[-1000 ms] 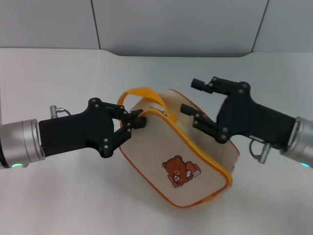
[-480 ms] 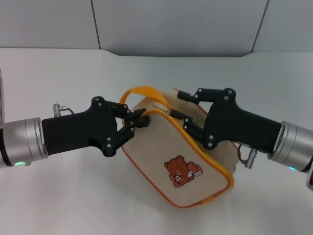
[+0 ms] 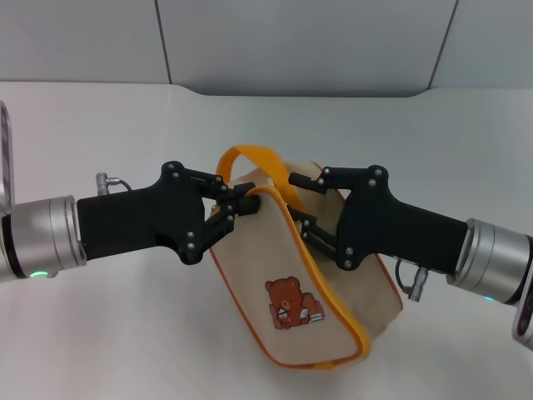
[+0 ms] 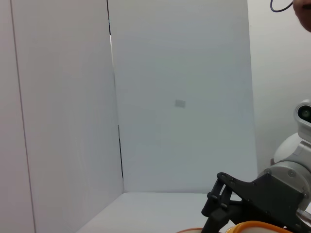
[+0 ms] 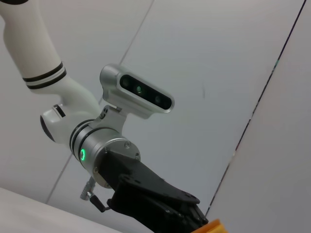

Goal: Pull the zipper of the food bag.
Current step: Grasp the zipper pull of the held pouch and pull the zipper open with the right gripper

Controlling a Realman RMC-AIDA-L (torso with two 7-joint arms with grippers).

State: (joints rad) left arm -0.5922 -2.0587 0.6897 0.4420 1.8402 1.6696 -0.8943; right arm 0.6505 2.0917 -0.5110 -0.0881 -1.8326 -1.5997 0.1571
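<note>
1. White tabletop (image 3: 100, 333) is shown before pale grey wall panels (image 3: 291, 42).
2. At the centre of the head view, a boxy cream canvas food bag (image 3: 312, 304) with orange piping and a brown bear print is seen tipped up on one edge, between two black grippers.
3. The left gripper (image 3: 241, 202) is seen pinched together on the bag's upper corner, just below the orange loop strap handle (image 3: 250, 158).
4. The right gripper (image 3: 301, 206) is placed at the orange-yellow zipper (image 3: 321, 287) near that same corner, its fingers apart around the bag's top edge.
5. The small pull tab cannot be made out.
6. The zipper track appears unopened, so the pull is judged not yet done.
</note>
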